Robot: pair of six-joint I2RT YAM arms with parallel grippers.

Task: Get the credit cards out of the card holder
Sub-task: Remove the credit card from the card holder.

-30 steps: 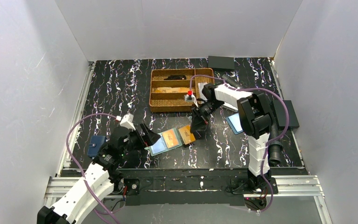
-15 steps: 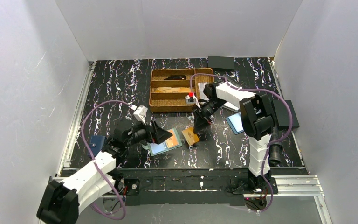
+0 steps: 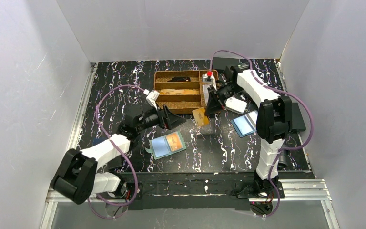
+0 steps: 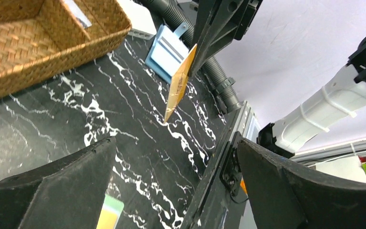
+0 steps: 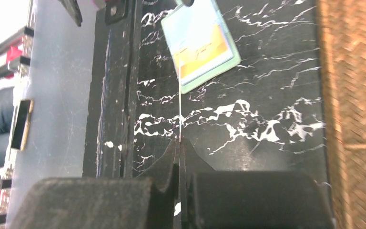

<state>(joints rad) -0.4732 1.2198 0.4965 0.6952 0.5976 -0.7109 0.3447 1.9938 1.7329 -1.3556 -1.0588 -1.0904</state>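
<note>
My left gripper [image 3: 173,119] splayed wide, nothing in it, hovering off card holder [image 3: 167,145]. Holder lies flat mid-table, orange card [image 3: 173,140] in pocket. Risk: holder unpinned, next pull likely drags whole wallet.

My right gripper [image 5: 179,143] clamped on orange-gold card [image 3: 199,115], lifted off table beside woven basket [image 3: 158,91]. Pinch on one edge only; card may pivot or slip out.

Blue holder [image 3: 244,125] further right: easy wrong target.

Surface: black marble-look mat [image 3: 124,86], white veins, probably slick under flat plastic. Room: plain white walls [image 3: 28,71] on three sides, metal rail [image 3: 195,183] at near edge.
</note>
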